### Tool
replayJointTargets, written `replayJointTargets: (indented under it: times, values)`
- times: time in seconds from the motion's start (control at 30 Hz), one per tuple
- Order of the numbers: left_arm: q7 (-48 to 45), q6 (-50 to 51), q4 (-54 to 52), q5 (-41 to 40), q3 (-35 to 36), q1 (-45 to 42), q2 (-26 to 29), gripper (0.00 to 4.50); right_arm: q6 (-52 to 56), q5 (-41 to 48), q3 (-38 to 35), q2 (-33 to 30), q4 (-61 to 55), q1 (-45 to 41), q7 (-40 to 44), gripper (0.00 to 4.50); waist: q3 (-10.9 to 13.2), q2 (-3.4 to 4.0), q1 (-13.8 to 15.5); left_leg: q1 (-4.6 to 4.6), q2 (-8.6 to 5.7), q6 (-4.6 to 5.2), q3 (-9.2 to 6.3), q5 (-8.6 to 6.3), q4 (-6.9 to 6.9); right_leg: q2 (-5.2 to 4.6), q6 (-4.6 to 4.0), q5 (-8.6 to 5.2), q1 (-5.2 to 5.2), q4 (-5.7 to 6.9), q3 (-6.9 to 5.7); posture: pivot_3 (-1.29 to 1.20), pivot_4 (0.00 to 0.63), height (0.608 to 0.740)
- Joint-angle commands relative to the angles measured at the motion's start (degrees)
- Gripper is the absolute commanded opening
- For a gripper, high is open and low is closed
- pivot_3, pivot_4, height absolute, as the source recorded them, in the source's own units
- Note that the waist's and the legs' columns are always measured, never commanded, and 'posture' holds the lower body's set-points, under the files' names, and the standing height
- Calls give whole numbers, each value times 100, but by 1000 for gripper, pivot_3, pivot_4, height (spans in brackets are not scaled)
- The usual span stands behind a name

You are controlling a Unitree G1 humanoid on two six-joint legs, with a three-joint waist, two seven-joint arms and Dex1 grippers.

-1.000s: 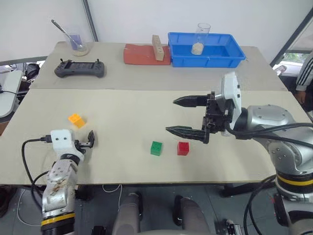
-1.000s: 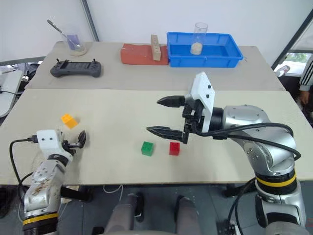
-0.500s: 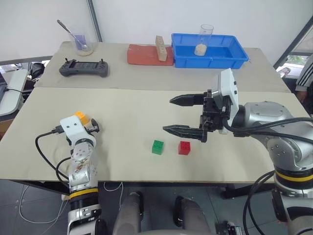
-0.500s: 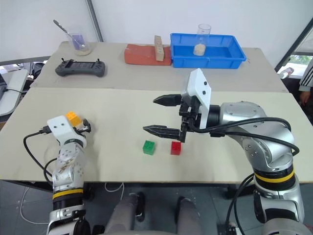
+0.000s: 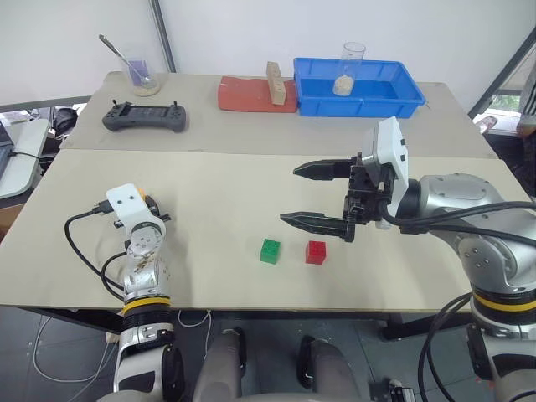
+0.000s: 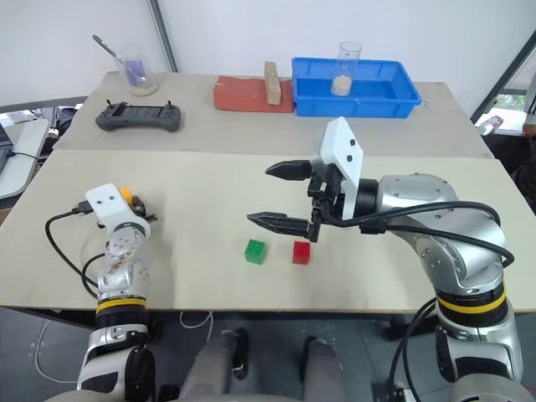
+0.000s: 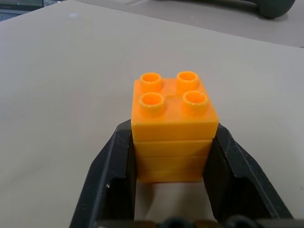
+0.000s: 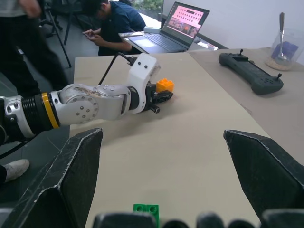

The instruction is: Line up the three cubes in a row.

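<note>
The orange-yellow cube (image 7: 173,128) sits on the tan table (image 5: 218,180) at the left, with my left gripper (image 7: 172,132) shut on its two sides. The head view shows it partly behind the white wrist housing (image 5: 144,199). The green cube (image 5: 270,250) and the red cube (image 5: 316,251) lie side by side near the table's front, a small gap between them. My right gripper (image 5: 291,194) hovers open just above and behind them, pointing left, with nothing between its fingers.
At the back stand a blue bin (image 5: 360,107) holding a glass (image 5: 353,63), a red mat (image 5: 247,94) with a tan wooden block (image 5: 271,79), a black controller (image 5: 144,116) and a glass with a spoon (image 5: 141,75). A seated person (image 8: 111,19) is beyond the table's left side.
My left gripper has reached forward to the orange-yellow cube and closed on it. The right arm and the green and red cubes have kept still.
</note>
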Motion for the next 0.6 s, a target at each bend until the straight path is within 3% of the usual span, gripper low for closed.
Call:
replayJointTargets:
  times: [0.03,0.2,0.27,0.6]
  values:
    - [-17,59,158,-10,-34,-10,-2,1369,6,111,-191,-52,-124,-188,-45,4500,0,0,0,0,0,0,0,0,0,0,0,0,0,0,0,0,150,740]
    - [-327,208,60,-9,-214,-9,112,1369,-3,81,-183,29,-102,-245,-139,4500,0,0,2,0,0,0,0,0,-1,0,0,0,-1,0,0,0,150,740]
    - [-852,162,12,24,-493,-30,289,1369,-11,99,-220,83,-153,-216,-243,4500,0,0,15,-1,0,0,0,0,-1,0,0,0,-2,0,-3,0,150,740]
    - [-5651,-367,-19,-520,-2199,-492,1476,1369,-229,-53,-459,-344,-492,561,-138,4500,2,-3,17,-44,0,0,5,0,11,-4,-1,0,-12,-4,-4,0,150,740]
